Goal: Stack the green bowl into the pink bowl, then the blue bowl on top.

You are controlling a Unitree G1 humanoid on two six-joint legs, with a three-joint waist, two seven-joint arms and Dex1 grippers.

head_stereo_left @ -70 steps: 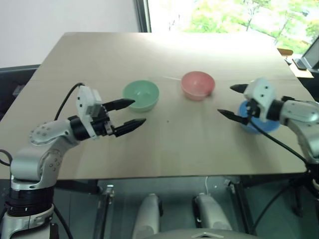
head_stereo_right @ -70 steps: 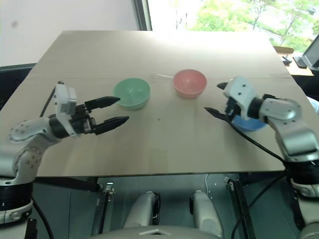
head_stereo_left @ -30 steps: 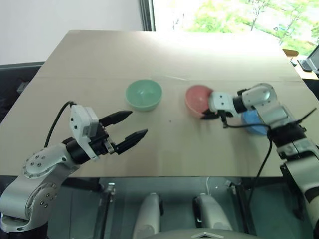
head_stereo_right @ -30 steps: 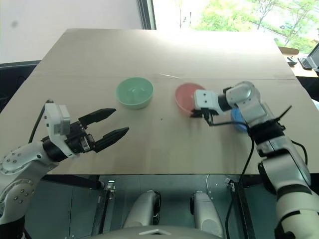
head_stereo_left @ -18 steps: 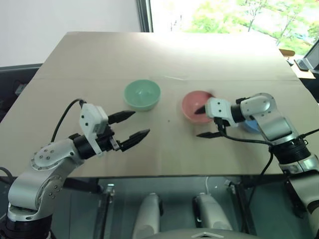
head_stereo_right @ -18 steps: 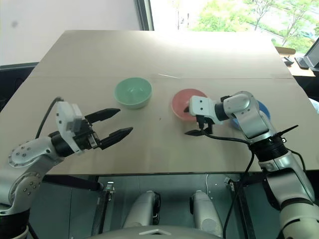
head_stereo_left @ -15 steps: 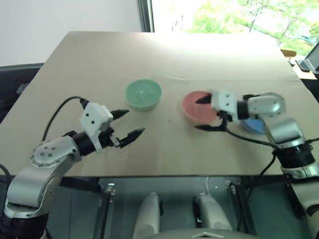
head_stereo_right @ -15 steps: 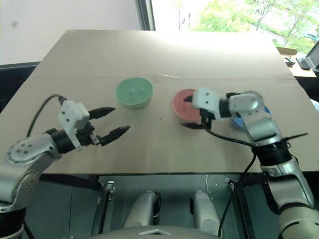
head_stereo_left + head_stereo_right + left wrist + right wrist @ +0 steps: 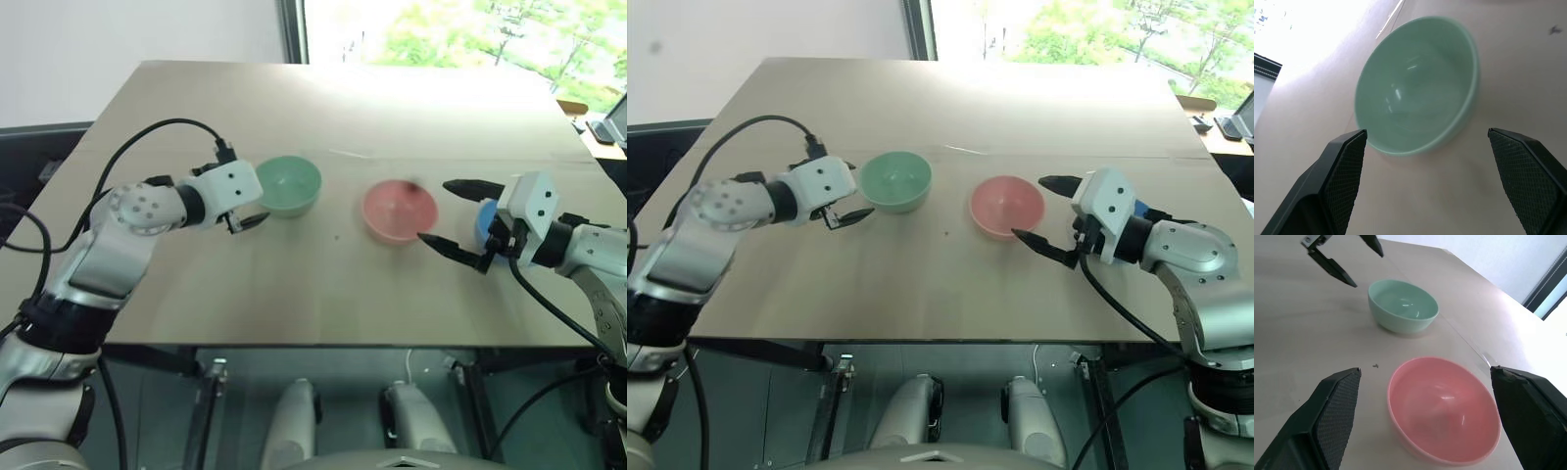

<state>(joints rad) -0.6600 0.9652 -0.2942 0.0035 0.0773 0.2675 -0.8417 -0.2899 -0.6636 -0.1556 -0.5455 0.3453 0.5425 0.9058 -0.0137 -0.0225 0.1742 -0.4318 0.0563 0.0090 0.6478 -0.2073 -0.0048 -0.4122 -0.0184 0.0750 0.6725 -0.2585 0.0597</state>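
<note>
Pink bowl (image 9: 1007, 206) upright mid-table (image 9: 950, 108), empty. Green bowl (image 9: 894, 181) to its left, apart, also empty. Blue bowl (image 9: 487, 223) right of pink, mostly hidden behind right gripper (image 9: 1048, 213), whose jaws are spread wide just beside the pink bowl. Left gripper (image 9: 1425, 142) jaws wide, just short of green bowl, holding nothing.

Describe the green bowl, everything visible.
The green bowl is small, round and mint green, smooth and plain, with a glossy plastic-like look. It is empty and sits upright on the table, apart from the pink bowl on its right. The open left gripper faces it from close by, one finger to each side; nothing visibly touches the bowl.
</note>
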